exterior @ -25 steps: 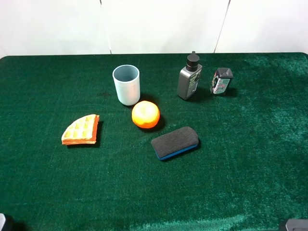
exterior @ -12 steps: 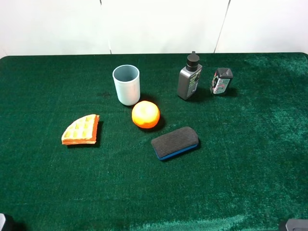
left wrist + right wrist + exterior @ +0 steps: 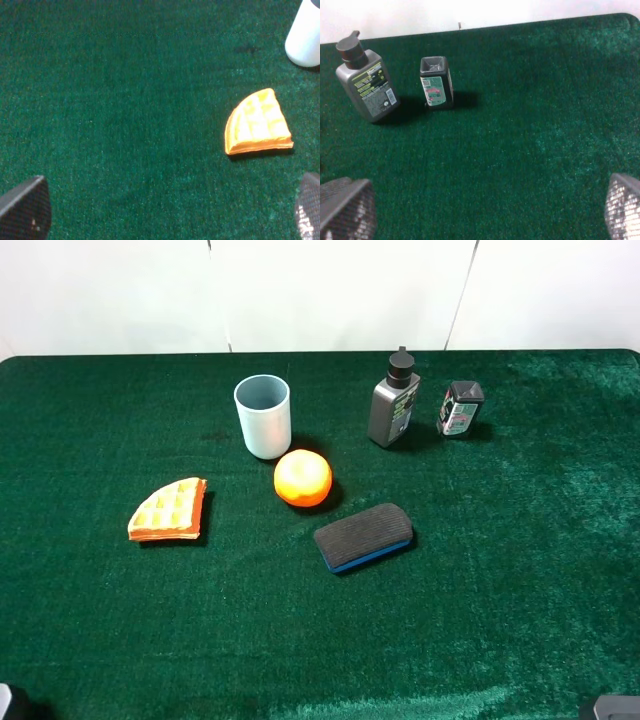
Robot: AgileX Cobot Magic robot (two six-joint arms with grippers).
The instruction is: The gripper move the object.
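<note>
Two fingers (image 3: 342,207) of the right gripper (image 3: 480,210) show at opposite edges of the right wrist view, set wide apart and holding nothing; the left gripper (image 3: 165,210) likewise stands spread, its fingers (image 3: 25,210) at the frame corners over bare felt. Neither gripper has advanced over the last second: in the high view only their tips appear at the near corners, and every item lies exactly as before. Judged from this, the task is at its start, with the approach not yet begun. Taking the tall grey bottle (image 3: 394,400) as landmark, the object (image 3: 460,408) stands upright just beside it on the right, apart from it, toward the far edge. A pale blue cup (image 3: 263,416) stands well to the left of the bottle, an orange (image 3: 302,478) nearer the camera and left of it, a dark eraser (image 3: 363,536) nearer still, and a waffle wedge (image 3: 168,510) farthest left. All rest on a counter (image 3: 520,580) covered in dark green felt. Behind the counter runs a plain white panelled wall (image 3: 330,290).
</note>
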